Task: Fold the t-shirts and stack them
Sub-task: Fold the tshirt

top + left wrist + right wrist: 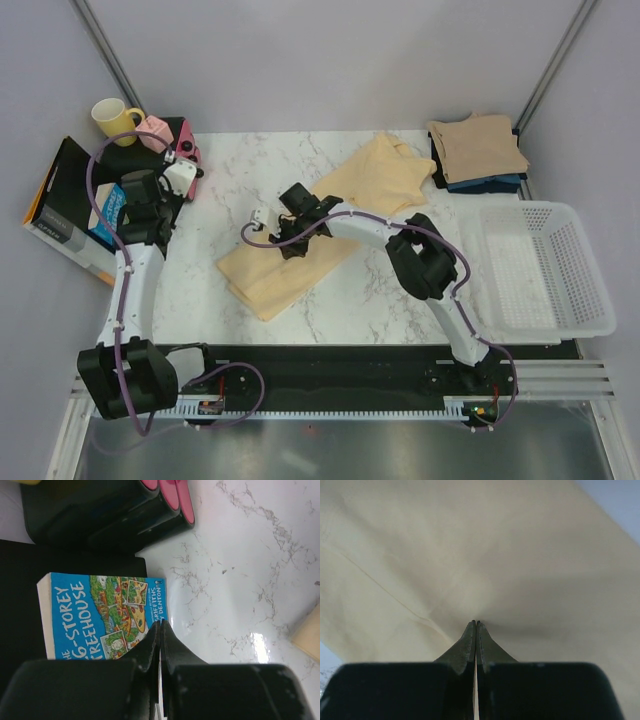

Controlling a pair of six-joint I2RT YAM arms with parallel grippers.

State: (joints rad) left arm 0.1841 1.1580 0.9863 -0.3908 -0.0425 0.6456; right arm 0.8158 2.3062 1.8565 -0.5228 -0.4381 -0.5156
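Observation:
A pale yellow-cream t-shirt (310, 250) lies diagonally across the middle of the marble table, partly folded. It fills the right wrist view (470, 555). My right gripper (292, 238) is at its upper left edge, shut on the cloth (476, 622), which puckers around the tips. At the back right is a stack of folded t-shirts, a tan-beige one (478, 145) on top of a navy-teal one (492, 184) and a black one (439, 160). My left gripper (188, 158) is at the table's far left, shut on nothing (161, 625), hovering over the edge of a book.
A white mesh basket (545, 270) stands at the right. Off the table's left edge lie a blue book (100, 615), a black box (60, 195), a yellow mug (112, 117) and a dark holder with pink tops (125, 505).

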